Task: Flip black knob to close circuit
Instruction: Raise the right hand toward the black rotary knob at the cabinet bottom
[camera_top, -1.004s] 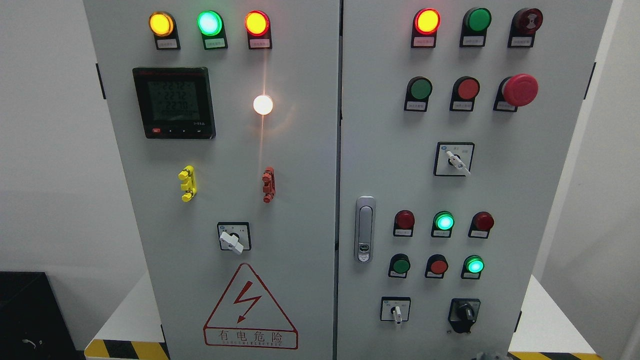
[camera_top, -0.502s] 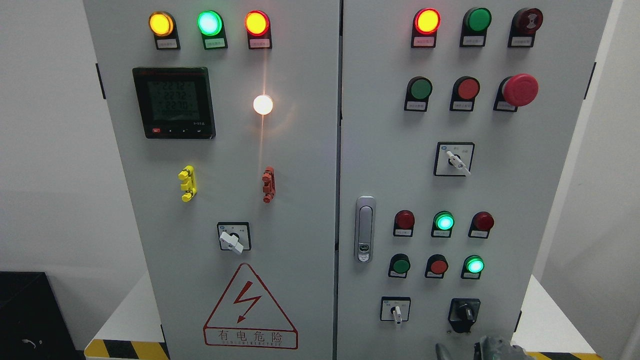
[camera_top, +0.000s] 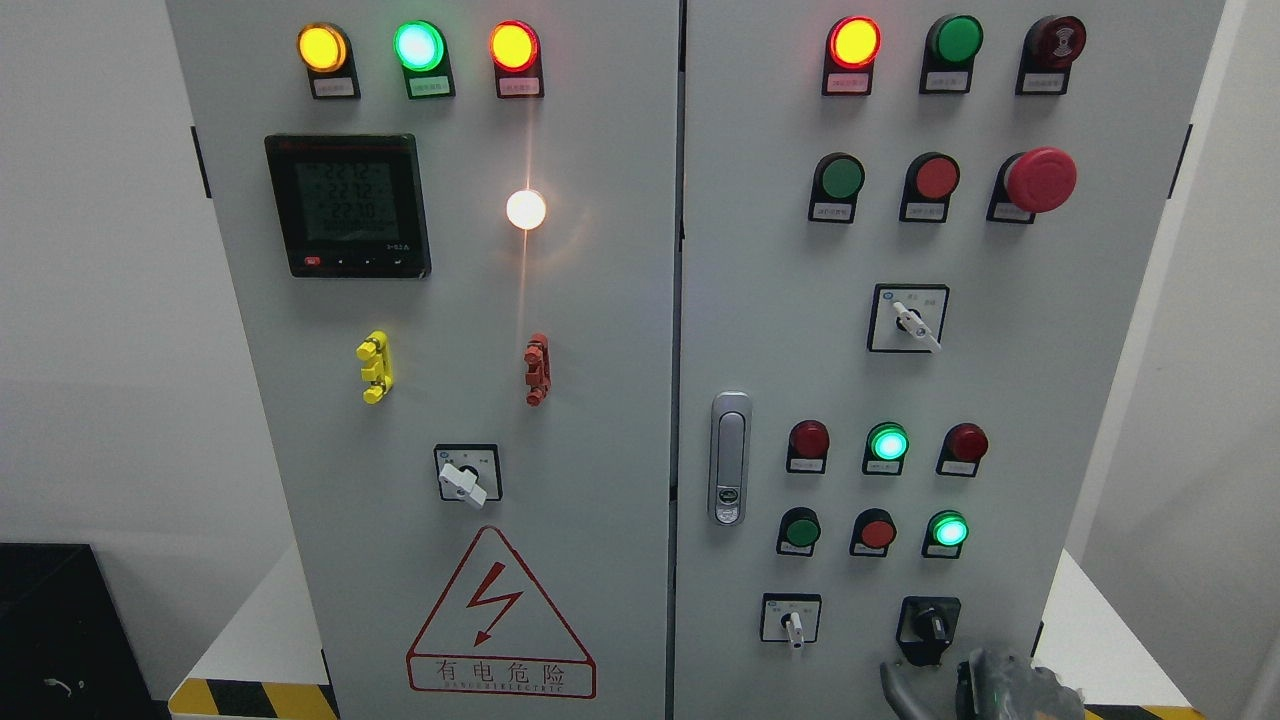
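Right hand (camera_top: 1005, 685) risen — black knob (camera_top: 931, 628) upright, untouched.

The small black plastic rotary knob (camera_top: 930, 627) is sitting in the lower right corner of the right-hand grey metal cabinet door (camera_top: 1060, 420), mounted on a black backing plate with a rounded tab hanging beneath it. Its raised grip bar is standing roughly upright, pointing towards the top of the plate, with a pale mark showing along its middle. The knob is lying just right of a white-handled selector switch (camera_top: 792, 622) in a square black frame, and directly below a lit green round indicator lamp (camera_top: 948, 531). Nothing is touching the knob; its face is showing fully, unobstructed from the front.
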